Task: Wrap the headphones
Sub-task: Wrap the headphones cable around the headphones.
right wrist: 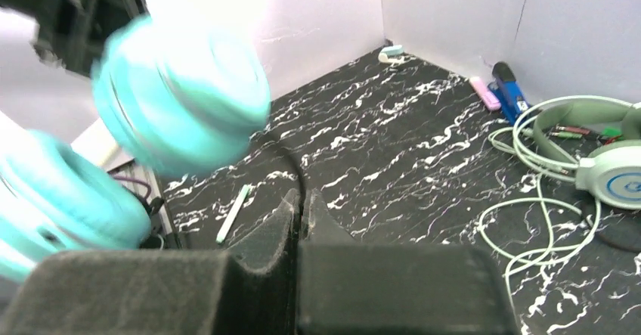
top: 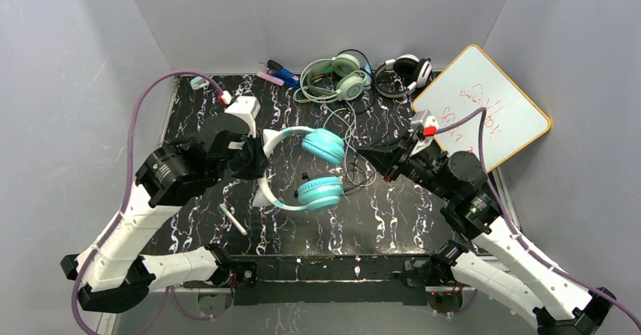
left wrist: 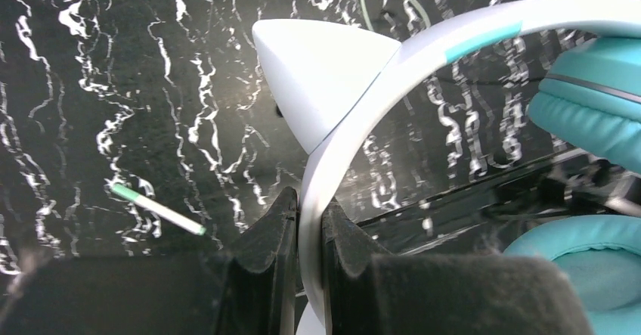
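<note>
Teal headphones (top: 320, 146) are hanging over the marbled table (top: 393, 214), with the left gripper (left wrist: 310, 208) clamping their white band (left wrist: 355, 116) beside a cat ear. The right gripper (right wrist: 301, 199) is pinching a thin dark cable (right wrist: 301, 184) near the cups. A mint-green headset (top: 344, 78) and a black-and-white headset (top: 404, 70) are lying at the far edge.

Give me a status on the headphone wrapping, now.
Done: nothing looks wrapped yet. In hand: the left claw clamps the white band of the teal headphones, and the right claw is shut on their thin black cable, which is not wound. Left: winding that cable, then the green headphones, whose pale cord sprawls loose, and the black-and-white headphones at the back.
</note>
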`<state>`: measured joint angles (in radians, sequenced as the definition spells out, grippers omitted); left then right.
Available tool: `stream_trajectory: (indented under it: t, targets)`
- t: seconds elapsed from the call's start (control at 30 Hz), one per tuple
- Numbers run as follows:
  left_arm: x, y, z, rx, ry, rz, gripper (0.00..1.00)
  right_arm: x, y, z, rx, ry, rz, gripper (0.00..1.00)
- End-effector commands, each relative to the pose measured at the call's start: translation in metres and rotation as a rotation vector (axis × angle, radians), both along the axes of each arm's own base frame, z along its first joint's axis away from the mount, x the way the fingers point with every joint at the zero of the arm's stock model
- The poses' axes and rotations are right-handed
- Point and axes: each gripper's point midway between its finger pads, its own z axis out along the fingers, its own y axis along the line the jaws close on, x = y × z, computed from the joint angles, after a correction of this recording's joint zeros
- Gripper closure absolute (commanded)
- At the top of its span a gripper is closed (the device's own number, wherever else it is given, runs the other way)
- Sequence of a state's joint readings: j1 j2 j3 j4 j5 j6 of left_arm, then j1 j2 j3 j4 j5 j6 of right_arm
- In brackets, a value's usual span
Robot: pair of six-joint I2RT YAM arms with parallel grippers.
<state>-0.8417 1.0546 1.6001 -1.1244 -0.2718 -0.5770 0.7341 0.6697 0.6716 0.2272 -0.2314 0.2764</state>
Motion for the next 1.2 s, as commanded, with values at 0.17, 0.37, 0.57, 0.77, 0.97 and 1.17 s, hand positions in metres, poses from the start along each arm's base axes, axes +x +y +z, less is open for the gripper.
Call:
stream_trajectory:
  t: [0.17, 0.37, 0.57, 0.77, 0.97, 1.17]
  targets:
    - [0.023, -0.008, -0.032, 0.186, -0.049, -0.106, 1.00, 0.025, 0.012, 0.039, -0.187, 0.027, -0.030, 0.99]
    - [0.035, -0.028, -0.049, 0.177, -0.034, -0.120, 1.00, 0.054, 0.015, 0.052, -0.201, 0.051, -0.148, 0.99]
    - [0.054, -0.043, -0.064, 0.149, -0.004, -0.023, 1.00, 0.077, 0.026, 0.060, -0.164, 0.112, -0.394, 0.99]
    - [0.066, -0.066, -0.073, 0.081, 0.001, 0.000, 1.00, 0.083, 0.050, 0.057, -0.144, 0.075, -0.592, 0.99]
    - [0.068, -0.076, -0.071, 0.053, -0.022, -0.008, 1.00, 0.104, 0.052, 0.050, -0.129, 0.102, -0.795, 0.99]
    - [0.058, -0.088, -0.064, -0.032, -0.054, -0.098, 1.00, 0.114, 0.064, 0.038, -0.174, 0.079, -0.820, 0.99]
